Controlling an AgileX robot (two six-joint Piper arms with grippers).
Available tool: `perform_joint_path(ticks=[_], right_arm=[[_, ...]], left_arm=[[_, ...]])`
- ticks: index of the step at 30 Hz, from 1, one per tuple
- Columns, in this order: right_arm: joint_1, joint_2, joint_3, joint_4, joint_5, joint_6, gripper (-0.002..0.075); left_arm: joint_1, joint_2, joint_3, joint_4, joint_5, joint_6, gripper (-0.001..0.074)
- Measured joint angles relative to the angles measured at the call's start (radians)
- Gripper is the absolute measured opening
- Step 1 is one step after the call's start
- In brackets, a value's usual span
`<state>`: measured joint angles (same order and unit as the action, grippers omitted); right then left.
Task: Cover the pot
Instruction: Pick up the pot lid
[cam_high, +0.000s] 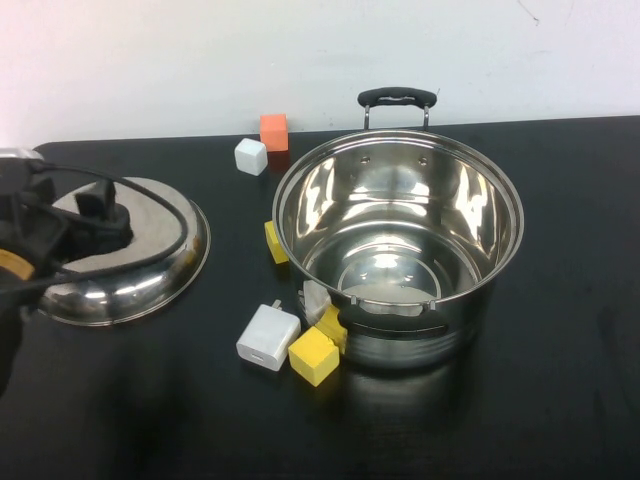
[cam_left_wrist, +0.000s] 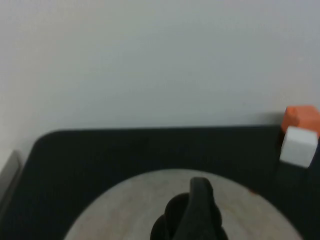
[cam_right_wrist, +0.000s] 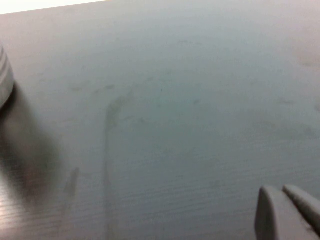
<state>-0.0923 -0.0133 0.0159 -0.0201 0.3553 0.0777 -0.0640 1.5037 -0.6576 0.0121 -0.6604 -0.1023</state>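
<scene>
The pot is a large shiny steel stockpot standing open and empty right of the table's middle, with one black handle at its far side. The domed steel lid lies on the table to the pot's left; it also shows in the left wrist view. My left gripper is right over the lid's middle, where the black knob is. My right gripper is out of the high view; it hangs shut and empty above bare black table.
Small things lie around the pot: an orange block and a white cube behind it, a yellow block at its left, and a white charger and yellow cube in front. A white wall is behind.
</scene>
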Motion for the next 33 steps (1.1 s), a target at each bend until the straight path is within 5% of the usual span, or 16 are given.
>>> perform_joint_path(ticks=[19,25,33], right_arm=[[0.0,0.0,0.0,0.0,0.0,0.0,-0.0002],[0.0,0.0,0.0,0.0,0.0,0.0,-0.0002],[0.0,0.0,0.0,0.0,0.0,0.0,-0.0002]], left_arm=[[0.0,0.328,-0.172,-0.106,-0.027,0.051,0.0487],[0.0,0.334,-0.173,-0.19,-0.041,0.096,0.033],[0.0,0.331,-0.174,-0.213,-0.043,0.15,0.0333]])
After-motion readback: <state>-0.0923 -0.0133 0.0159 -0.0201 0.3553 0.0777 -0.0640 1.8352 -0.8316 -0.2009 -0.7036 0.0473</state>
